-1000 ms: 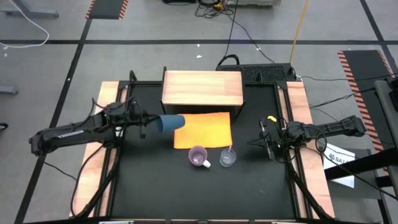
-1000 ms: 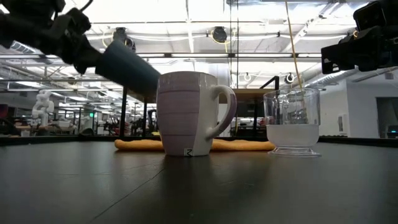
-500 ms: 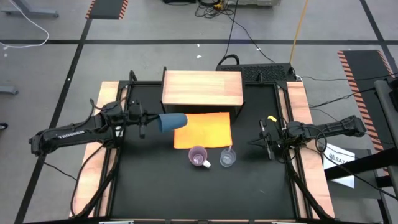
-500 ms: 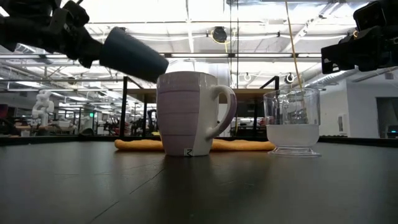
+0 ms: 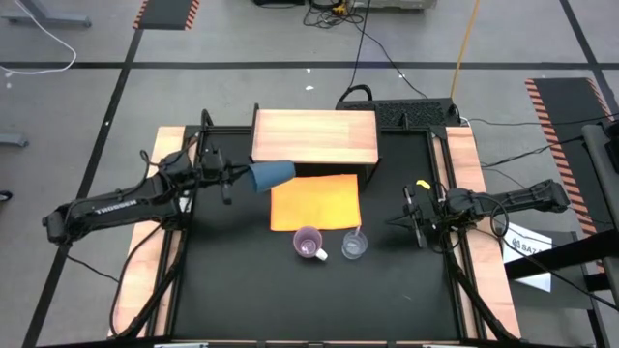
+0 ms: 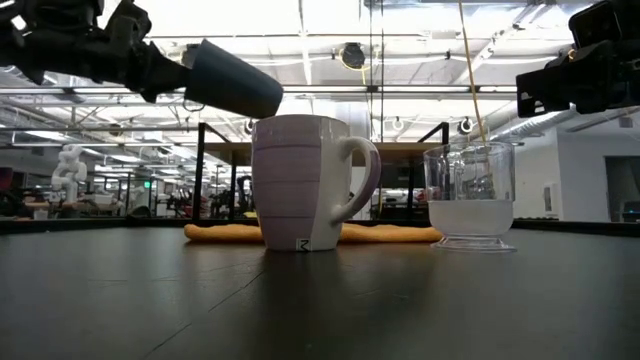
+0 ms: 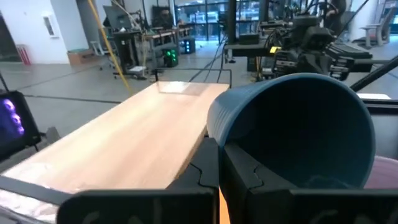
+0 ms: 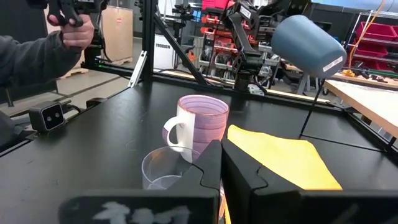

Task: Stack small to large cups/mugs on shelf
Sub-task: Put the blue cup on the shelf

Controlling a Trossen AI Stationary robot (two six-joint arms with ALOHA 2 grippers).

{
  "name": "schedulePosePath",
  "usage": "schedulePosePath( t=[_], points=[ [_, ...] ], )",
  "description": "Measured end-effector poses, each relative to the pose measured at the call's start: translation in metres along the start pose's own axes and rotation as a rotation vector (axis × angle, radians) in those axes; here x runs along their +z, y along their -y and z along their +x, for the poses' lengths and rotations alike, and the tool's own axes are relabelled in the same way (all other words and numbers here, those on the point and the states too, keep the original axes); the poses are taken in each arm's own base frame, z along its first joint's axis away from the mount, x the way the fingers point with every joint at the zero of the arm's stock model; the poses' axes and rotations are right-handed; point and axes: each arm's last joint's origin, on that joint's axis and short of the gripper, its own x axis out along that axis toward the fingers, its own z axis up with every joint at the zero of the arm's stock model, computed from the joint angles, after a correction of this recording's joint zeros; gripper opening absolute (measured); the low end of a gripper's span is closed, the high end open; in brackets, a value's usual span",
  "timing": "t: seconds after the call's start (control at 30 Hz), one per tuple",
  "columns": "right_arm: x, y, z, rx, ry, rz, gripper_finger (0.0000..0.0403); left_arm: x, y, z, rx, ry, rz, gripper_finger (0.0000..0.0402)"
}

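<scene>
1. Left gripper [image 5: 238, 177] is holding the dark blue tumbler [image 5: 270, 174] up off the black surface [image 5: 242, 280], jaws clamped shut on its rim. The tumbler is lying tilted on its side, base pointing to the right.
2. In the high view the tumbler is hanging just beside the shelf's front left corner, above the gap between shelf and orange sheet [image 5: 315, 201].
3. In the left wrist view the tumbler's open mouth [image 7: 298, 127] is facing the camera, the wooden shelf top [image 7: 118, 149] stretching alongside it.
4. Lilac mug [image 5: 309, 243] is standing upright on the surface, just in front of the orange sheet, handle turned toward the clear cup [image 5: 354, 246].
5. Clear cup is standing upright just beside the mug, not touching it.
6. Right gripper [image 5: 408, 220] is hovering over the right part of the surface, near the clear cup but apart from it, jaws closed on nothing.
7. In the right wrist view a person's sleeve and hand [image 8: 78, 31] are showing beyond the surface.
</scene>
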Motion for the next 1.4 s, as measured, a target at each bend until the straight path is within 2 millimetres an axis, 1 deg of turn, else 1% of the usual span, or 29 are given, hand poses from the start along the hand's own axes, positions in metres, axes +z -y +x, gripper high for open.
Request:
schedulePosePath(
  t=[0.33, 0.87, 1.03, 1.4],
  points=[
    [0.000, 0.000, 0.000, 0.000, 0.000, 0.000, 0.0000, 0.025, -0.012, 0.007, 0.039, 0.039, 0.045, 0.0001],
    [0.000, 0.000, 0.000, 0.000, -0.001, 0.000, 0.0000, 0.052, -0.033, 0.018, 0.111, 0.024, 0.065, 0.0001],
    [0.000, 0.000, 0.000, 0.000, -0.001, 0.000, 0.0000, 0.062, -0.036, 0.017, 0.105, 0.054, 0.071, 0.0001],
    [0.000, 0.000, 0.000, 0.000, -0.001, 0.000, 0.0000, 0.085, -0.047, 0.010, 0.174, 0.075, 0.085, 0.0001]
  ],
)
